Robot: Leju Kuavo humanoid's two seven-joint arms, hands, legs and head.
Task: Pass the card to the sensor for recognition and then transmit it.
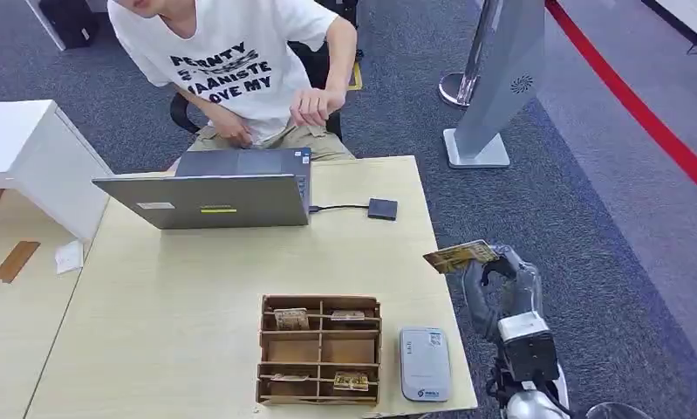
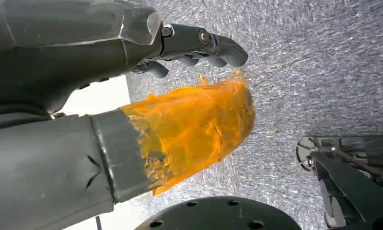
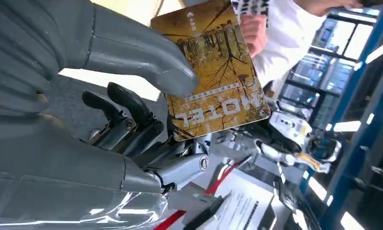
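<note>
One card concerns us here: a thin, stiff rectangle with rounded corners, printed in gold and brown with bare trees and the word HOTEL, which we read upside down in the right wrist view. Our right hand holds it up past the right edge of the table, over grey carpet, pinched between the thick grey thumb and the darker fingers beneath. The thumb covers part of the card's printed face.

On the pale, smooth wood-grain table we see a brown cardboard organiser divided into compartments, several holding similar cards too small to read. Just beside it lies the sensor, a flat white slab with rounded corners. Farther off stand an open grey laptop and a small dark box on a cable. A person in a white printed shirt sits behind, cut off at the frame's top.

Our left hand hangs over speckled carpet, fingers extended, holding nothing; wrinkled orange film wraps its thumb.
</note>
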